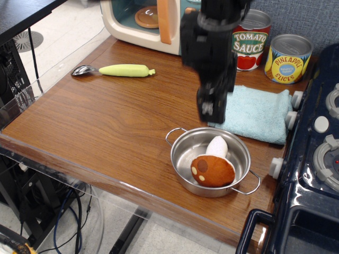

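Black and blurry, my gripper (211, 108) hangs in the one view I have, just past the far rim of the shiny metal pot (183, 161) and by the near left corner of the light blue towel (254, 111). I cannot tell if its fingers are spread or pressed together, because the picture is smeared there, and I see nothing in them. Inside the pot sits a toy mushroom (213, 169) with a brown spotted cap and a white stem, lying on its side with the cap toward me. The pot stands on the brown wood table (106, 116), close to its front edge and just beside the dark blue toy stove (318, 159). Near the back are a tomato sauce can (253, 39) and a pineapple can (288, 58), side by side. A toy microwave (159, 21) stands at the back too. Well off to the left lies a spoon (114, 70) with a yellow-green handle. To drive well here I think I should go slow, so the picture turns sharp, and keep the arm clear of the pot's little handles and the cans.
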Action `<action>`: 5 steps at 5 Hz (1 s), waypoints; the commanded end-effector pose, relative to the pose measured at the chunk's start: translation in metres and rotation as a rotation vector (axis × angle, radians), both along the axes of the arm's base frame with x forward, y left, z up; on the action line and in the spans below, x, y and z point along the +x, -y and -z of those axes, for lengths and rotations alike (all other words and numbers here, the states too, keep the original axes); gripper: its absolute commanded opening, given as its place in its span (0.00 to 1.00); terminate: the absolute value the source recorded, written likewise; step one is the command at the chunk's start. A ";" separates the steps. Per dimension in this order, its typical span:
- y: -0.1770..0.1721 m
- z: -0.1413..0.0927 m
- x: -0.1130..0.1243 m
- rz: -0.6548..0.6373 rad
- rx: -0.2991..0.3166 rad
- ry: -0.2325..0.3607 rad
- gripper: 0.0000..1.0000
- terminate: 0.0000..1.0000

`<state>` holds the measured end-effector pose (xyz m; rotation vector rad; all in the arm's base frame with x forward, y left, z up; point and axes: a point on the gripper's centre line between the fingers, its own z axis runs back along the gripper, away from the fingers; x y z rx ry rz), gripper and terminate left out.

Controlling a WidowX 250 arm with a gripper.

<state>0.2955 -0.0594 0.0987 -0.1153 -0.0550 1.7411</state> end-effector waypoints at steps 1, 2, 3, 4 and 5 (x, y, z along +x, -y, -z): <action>0.004 0.027 -0.023 0.069 0.022 -0.034 1.00 0.00; 0.002 0.040 -0.021 0.065 0.040 -0.063 1.00 0.00; 0.003 0.052 -0.019 0.052 0.033 -0.094 1.00 0.00; 0.002 0.060 -0.019 0.053 0.055 -0.111 0.00 0.00; 0.002 0.062 -0.020 0.042 0.051 -0.108 0.00 0.00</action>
